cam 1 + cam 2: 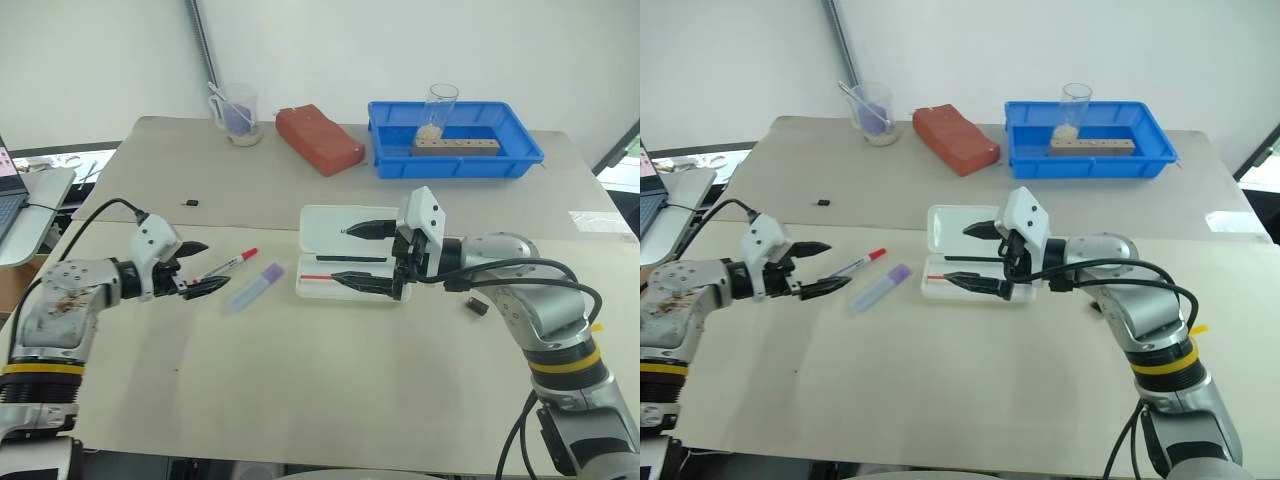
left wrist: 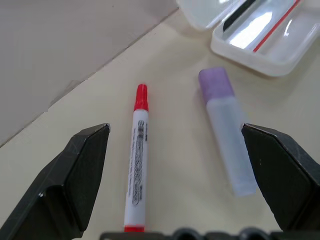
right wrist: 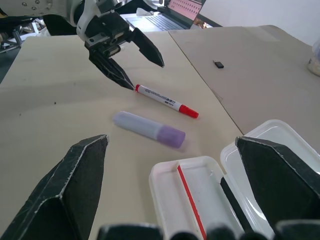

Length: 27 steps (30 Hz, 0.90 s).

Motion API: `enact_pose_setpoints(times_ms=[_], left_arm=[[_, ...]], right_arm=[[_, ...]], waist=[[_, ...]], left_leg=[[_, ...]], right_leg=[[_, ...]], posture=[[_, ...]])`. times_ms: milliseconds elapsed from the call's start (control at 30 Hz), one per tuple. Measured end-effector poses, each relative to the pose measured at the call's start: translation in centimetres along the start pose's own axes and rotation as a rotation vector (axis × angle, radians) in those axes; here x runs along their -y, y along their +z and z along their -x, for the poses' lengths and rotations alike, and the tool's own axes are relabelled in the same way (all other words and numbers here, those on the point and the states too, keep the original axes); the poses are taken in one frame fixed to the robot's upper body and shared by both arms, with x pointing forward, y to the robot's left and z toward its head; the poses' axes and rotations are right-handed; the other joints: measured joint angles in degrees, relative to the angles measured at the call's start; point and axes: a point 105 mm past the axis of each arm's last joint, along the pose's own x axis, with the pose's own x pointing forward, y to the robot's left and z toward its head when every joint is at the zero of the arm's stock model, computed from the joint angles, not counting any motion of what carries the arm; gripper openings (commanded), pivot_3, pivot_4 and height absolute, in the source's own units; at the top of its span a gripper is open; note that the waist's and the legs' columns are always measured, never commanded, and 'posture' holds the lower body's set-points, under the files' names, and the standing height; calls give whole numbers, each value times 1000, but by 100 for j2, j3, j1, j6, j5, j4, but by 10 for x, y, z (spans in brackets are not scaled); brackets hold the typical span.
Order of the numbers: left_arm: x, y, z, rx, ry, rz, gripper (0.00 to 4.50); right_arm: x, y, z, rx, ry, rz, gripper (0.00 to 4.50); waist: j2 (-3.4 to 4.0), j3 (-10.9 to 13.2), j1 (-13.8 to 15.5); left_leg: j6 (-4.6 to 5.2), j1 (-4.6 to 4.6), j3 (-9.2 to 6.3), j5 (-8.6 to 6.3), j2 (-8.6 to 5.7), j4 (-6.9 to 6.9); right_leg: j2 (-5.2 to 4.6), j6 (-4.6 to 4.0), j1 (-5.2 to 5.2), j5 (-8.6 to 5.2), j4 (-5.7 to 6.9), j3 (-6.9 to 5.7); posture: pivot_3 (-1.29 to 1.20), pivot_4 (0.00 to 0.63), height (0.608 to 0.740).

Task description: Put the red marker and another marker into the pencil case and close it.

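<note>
Fingers (image 2: pixel 80 175) spread; two markers (image 2: pixel 136 165), one open case (image 1: pixel 330 222).

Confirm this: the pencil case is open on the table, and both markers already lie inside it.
Not right. The pencil case is open, but the red marker and the lavender marker lie on the table beside it, as the left wrist view shows.

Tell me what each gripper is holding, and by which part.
Nothing. The left gripper and right gripper are open; the red marker lies free on the table.
</note>
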Motion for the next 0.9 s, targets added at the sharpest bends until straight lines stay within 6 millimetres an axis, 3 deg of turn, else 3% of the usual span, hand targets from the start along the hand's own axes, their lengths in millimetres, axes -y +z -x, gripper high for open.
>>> enact_pose_setpoints(times_ms=[133,333,500,633,833,900], left_arm=[[42,24,-32,50,-193,-126,4468],[90,30,-82,78,-412,-252,4468],[97,29,-112,66,-488,-290,4468],[103,15,-128,9,-561,-300,3253],[92,8,-134,-35,-577,-324,309],[91,7,-134,-38,-580,-323,74]], right_arm=[[-5,-11,16,-57,-17,6,4500],[-13,-22,41,-151,-55,16,4500],[-22,-39,61,-226,-117,-34,4500],[-24,-42,68,-238,-177,-58,4500],[-26,-36,73,-235,-234,-60,4500],[-27,-36,73,-233,-240,-68,4500]], waist=[[2,-1,64],[6,-4,74],[3,-2,57],[-4,2,1],[-7,4,-20],[-7,4,-20]], left_leg=[[2,-12,6,1,-6,7],[12,-16,-9,8,-8,11],[18,-16,-22,11,-12,16],[19,-17,-24,12,-14,18],[19,-19,-51,12,-12,18],[19,-19,-51,12,-11,19]], right_leg=[[-5,9,4,5,-4,3],[12,8,19,5,-4,6],[21,11,24,4,-3,10],[24,13,24,3,-3,14],[42,32,25,-8,-3,14],[42,32,26,-8,-3,14]], posture=[[0,150,740],[0,150,740],[0,150,740],[0,150,740],[0,150,740],[0,150,740]])
